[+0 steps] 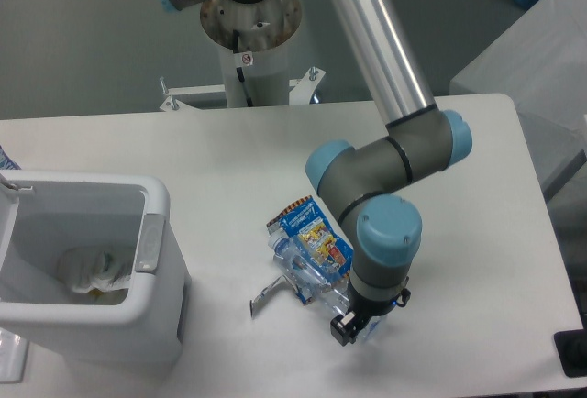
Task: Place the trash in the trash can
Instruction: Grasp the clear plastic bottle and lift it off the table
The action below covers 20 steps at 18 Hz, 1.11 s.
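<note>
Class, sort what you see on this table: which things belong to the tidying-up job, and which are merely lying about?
Part of the job: clear plastic bottle; blue snack wrapper; white trash can; gripper, low at the bottle's end.

Lying about: small grey strip on the table; crumpled white material already inside the can.

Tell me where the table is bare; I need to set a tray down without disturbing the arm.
Bare stretches: the far strip of the table between its back edge and the trash can, and the right side past the arm's elbow. It is crowded mid-front, where the claw sits low beside the snack wrapper and clear bottle.
</note>
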Available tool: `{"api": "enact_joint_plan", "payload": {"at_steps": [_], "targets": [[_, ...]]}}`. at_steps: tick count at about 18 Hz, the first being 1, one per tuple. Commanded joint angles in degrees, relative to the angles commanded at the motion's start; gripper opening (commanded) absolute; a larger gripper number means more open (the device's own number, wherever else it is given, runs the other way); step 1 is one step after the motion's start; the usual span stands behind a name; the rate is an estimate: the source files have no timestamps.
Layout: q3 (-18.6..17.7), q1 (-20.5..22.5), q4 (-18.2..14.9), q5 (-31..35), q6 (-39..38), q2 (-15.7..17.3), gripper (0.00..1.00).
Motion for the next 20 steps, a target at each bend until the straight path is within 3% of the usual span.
{"api": "enact_joint_plan", "payload": {"at_steps": [4, 7, 12, 20], "targets": [[0.09, 0.18, 7.28, -0.09, 2.19, 5.71, 0.71], [2.19, 0.0, 12.92, -0.35, 2.72, 9.23, 0.71], [7.29, -2.37, 15.03, -1.32, 3.43, 12.75, 0.71], [6.77, -7.55, 17.59, -1.32, 4.65, 17.67, 0.71]]}}
